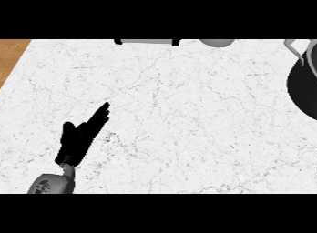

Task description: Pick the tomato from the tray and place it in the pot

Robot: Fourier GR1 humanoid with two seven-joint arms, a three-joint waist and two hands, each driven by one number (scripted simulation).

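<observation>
Only my left hand (80,139) shows, at the lower left of the white marble counter (188,118), with its fingers straight and pointing up and to the right, holding nothing. A dark pot (310,91) with a grey rim and a handle is cut off by the right edge. No tomato and no tray are in view. My right hand does not show.
At the top edge sit a white object with dark ends (148,41) and a grey rounded object (218,43), both cut off. A strip of wood (3,63) borders the counter at the upper left.
</observation>
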